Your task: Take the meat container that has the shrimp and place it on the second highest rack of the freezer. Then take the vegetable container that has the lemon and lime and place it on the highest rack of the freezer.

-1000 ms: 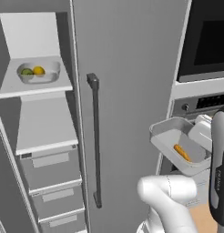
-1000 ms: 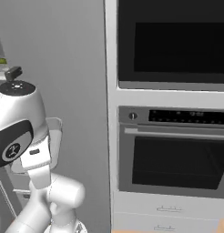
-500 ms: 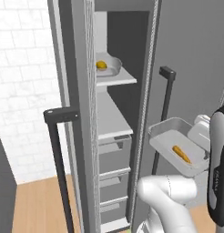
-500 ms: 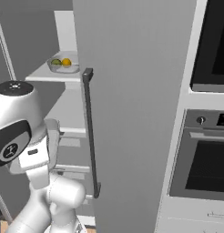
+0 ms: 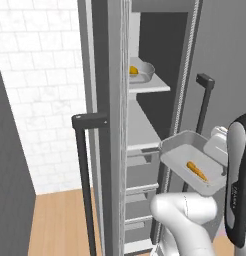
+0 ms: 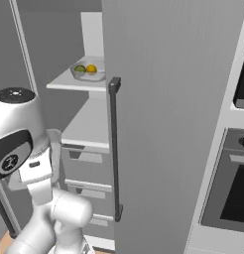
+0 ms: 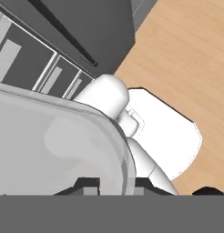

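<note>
Open freezer (image 5: 145,130) ahead, gripper (image 7: 114,184) jaws pinched on the rim of the meat container (image 5: 191,161), held in mid-air beside the shelves, shrimp (image 5: 196,170) apparently near its outer edge, vegetable container (image 6: 88,73) on the upper shelf.

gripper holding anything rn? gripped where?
Yes: the shallow rectangular light-grey tray with the tiny orange shrimp in it. The gripper is shut on the tray's raised rim, one dark fingertip either side.

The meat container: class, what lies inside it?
Inside the meat container, one small orange shrimp lies on its floor. The hand's own grip at the far rim is in view.
</note>
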Robot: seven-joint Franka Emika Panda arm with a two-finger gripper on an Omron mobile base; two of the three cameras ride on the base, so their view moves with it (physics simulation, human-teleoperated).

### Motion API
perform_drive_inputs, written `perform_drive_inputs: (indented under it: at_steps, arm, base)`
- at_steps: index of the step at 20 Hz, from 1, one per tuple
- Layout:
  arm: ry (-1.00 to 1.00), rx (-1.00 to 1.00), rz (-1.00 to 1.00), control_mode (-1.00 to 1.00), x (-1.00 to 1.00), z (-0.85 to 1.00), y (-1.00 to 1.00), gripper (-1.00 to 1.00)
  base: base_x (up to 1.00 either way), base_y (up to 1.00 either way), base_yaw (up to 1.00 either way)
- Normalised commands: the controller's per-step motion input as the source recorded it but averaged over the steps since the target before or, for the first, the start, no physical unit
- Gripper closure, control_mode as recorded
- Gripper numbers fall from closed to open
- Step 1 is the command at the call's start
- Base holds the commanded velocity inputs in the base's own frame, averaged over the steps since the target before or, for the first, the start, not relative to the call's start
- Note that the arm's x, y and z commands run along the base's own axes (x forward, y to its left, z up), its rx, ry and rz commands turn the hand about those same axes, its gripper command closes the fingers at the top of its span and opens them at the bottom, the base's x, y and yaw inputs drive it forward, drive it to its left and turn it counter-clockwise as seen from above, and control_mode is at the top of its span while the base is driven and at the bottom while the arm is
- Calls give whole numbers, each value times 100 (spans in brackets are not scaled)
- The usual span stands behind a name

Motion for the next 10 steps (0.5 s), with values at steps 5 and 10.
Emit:
perform_drive_inputs:
  at_steps: [5,10]
  arm:
    - [13,-1,3,-100,65,-11,66,100]
    - [6,0,-13,-100,99,-4,43,100]
  base:
    - [0,0,0]
    - [0,0,0]
